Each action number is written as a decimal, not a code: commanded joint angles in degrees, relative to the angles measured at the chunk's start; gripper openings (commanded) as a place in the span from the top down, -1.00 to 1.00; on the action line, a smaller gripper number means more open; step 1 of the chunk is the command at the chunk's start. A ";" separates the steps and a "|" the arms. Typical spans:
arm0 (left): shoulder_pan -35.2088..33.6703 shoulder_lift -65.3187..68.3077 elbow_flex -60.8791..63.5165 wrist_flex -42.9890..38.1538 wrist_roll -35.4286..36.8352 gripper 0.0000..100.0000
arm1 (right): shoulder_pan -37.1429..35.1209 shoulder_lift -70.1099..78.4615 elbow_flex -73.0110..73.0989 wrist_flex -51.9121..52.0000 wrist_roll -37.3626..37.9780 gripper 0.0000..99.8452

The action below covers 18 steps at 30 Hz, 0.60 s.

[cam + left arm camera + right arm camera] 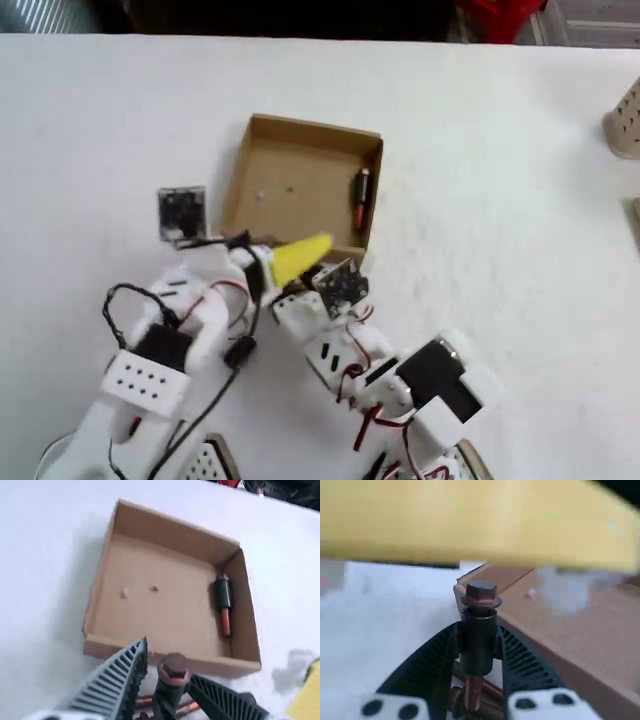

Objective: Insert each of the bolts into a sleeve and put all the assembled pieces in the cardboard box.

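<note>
Just outside the near wall of the cardboard box (175,530), toward its corner on the left arm's side, we saw the right gripper (169,672) clamped on a black sleeve (478,645), which stood upright between the ribbed fingers (120,680). A copper bolt (481,594) stood in that sleeve, its hexagonal head resting on the sleeve's top rim. Under the held piece, on the white table (500,150), we made out loose copper bolts (186,709) lying just short of the box's near wall. Close by was the left gripper (303,256), yellow; we could not tell whether it was open or closed.

Inside the box one assembled piece (223,605) lay flat on the floor beside the side wall on the right arm's side, with its black sleeve toward the far wall and its copper shank toward the near wall. Two small specks (154,588) lay nearer the middle of the box floor. Off the box's wall on the left arm's side, the arm's small dark camera board was above the table, near the box but not touching it.
</note>
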 commanded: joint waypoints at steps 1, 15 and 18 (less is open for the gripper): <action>-4.62 -0.66 -3.96 -4.40 2.37 0.04 | 0.57 -0.57 -1.76 -1.71 0.62 0.97; -18.77 -0.22 -13.89 5.19 6.86 0.75 | 0.75 -1.01 -1.41 -1.63 0.62 0.97; -21.23 -0.22 -13.71 8.70 6.86 0.96 | 0.75 -1.10 -1.32 -1.63 0.70 0.97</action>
